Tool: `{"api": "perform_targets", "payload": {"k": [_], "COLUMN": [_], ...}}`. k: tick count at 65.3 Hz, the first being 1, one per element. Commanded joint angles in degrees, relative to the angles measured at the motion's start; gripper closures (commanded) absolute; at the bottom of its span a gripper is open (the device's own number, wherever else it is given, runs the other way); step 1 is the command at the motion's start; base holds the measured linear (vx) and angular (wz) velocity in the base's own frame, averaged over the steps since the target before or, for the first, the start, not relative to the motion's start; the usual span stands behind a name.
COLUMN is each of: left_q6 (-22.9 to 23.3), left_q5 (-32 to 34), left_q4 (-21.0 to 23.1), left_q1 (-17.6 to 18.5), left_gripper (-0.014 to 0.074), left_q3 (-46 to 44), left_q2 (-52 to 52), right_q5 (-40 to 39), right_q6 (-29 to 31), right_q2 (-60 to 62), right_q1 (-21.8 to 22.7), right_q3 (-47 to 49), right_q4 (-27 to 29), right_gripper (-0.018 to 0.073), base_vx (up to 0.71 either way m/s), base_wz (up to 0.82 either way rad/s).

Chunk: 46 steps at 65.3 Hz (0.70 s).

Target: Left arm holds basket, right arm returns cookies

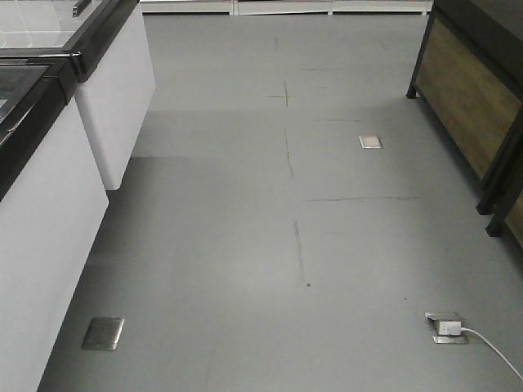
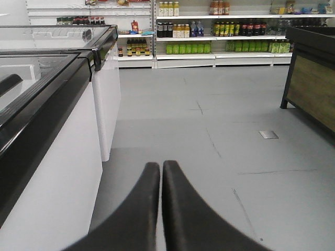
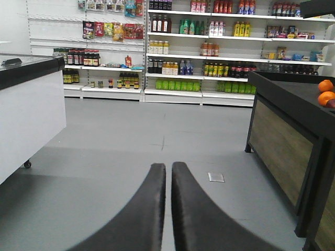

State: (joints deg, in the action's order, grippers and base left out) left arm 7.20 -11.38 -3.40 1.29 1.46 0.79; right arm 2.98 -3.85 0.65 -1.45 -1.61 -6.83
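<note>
The floor [image 1: 245, 245] is flat grey with thin darker hairlines, broken by a dull silver plate [image 1: 103, 333] near on the left and a white plug block [image 1: 447, 327] with its white cable [image 1: 494, 351] near on the right. The chest freezers [image 1: 49, 245] on the left are white with glossy black rims, while the counter [image 1: 466, 106] on the right has brown wood-grain panels in a black frame (bright orange fruits [image 3: 325, 98] on its dark top). The left gripper [image 2: 160, 166] and right gripper [image 3: 168, 167] are both matt black, and the far white shelves [image 3: 172, 93] carry rows of bottles [image 3: 178, 84] in lime green, yellow, orange and dark brown.
</note>
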Motion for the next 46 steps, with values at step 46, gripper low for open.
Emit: {"api": "perform_targets", "payload": {"k": [46], "left_q6": [-2.0], "left_q5": [3.0], "left_q4": [0.3], "left_q1": [0.4], "left_gripper": [0.0604], "left_q3": [-1.3], "left_q2": [0.6], "right_q5": [-4.3], "right_q6": [0.4], "right_q2": [0.7], "right_q1": [0.2], "right_q3": [-1.0], "right_q4": [-0.2], "right_gripper": [0.0562], "base_vx": [0.0], "base_wz": [0.0]}}
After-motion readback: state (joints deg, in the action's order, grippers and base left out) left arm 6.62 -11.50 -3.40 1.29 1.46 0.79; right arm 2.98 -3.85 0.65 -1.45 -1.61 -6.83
